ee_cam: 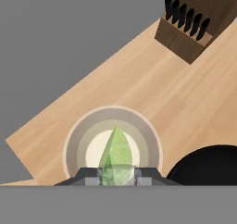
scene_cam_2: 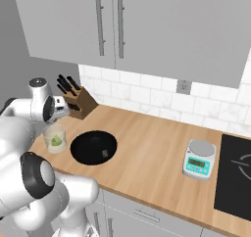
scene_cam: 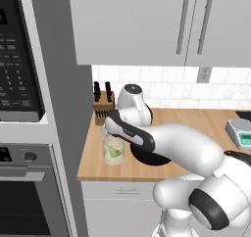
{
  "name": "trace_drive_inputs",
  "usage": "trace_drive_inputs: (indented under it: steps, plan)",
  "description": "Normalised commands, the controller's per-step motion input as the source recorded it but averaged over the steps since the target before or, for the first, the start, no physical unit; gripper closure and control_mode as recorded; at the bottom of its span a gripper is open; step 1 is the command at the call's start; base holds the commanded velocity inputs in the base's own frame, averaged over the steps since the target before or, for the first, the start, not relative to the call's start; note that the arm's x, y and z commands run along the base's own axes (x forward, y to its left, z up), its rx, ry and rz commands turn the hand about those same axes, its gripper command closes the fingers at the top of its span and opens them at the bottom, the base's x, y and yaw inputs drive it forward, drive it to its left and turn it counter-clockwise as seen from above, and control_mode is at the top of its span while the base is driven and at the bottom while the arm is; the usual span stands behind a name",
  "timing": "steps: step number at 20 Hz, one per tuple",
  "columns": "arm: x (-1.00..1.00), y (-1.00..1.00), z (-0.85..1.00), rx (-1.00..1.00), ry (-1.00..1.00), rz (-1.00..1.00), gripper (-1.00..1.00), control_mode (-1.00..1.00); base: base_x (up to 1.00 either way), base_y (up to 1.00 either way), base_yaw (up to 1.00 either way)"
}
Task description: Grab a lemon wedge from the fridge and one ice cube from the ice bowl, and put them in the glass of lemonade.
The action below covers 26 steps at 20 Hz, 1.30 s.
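1. While the arm reaches out over the left end of the counter (scene_cam_2: 162, 148), the gripper (ee_cam: 117, 177) hangs directly above the glass (scene_cam: 113, 152), which stands near the counter's front left corner.
2. Seen in the hand view, the two dark fingertips (ee_cam: 92, 176) sit close on either side of a clear ice cube, so the gripper is narrowed onto the cube and holds it; the wedge already lies in the glass below.
3. The wedge's long axis runs along the line of the fingers, and its pointed tip points away from the hand, seen within the glass's round mouth.
4. From the left base view the wedge shows as a yellow-green patch inside the outline of the glass, low in it; whether it touches the pale liquid I cannot tell.
5. The bowl (scene_cam_2: 93, 147) lies on the counter just beside the glass, on its right, closer to the front edge than to the wall, with one small pale lump (scene_cam_2: 104, 154) on its black inside.
6. A knife block (scene_cam_2: 79, 103) stands at the back left corner against the tiled wall, behind the glass.
7. A scale (scene_cam_2: 199, 159) rests well apart toward the right end of the counter, beside a black cooktop (scene_cam_2: 235, 177).
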Motion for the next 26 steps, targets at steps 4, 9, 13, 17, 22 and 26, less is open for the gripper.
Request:
trace_drive_inputs:
  steps: [4,9,13,17,22,26]
  plan:
    - [0.0,0.0,-0.07,0.0,0.01,0.0,1.0,-1.0,0.0,0.0,0.0]
    - [0.06,0.0,0.0,0.0,0.0,0.0,1.0,-1.0,0.0,0.0,0.0]
    - [0.12,0.01,0.0,0.0,0.0,0.0,1.0,-1.0,0.0,0.0,0.0]
    - [0.12,0.06,0.0,0.0,0.0,0.0,1.0,-1.0,0.0,0.0,0.0]
    - [0.0,0.11,0.0,0.0,0.0,0.0,1.0,-1.0,0.0,0.0,0.0]
    - [0.0,0.03,0.0,0.0,0.0,0.0,1.0,-1.0,0.0,0.0,0.0]
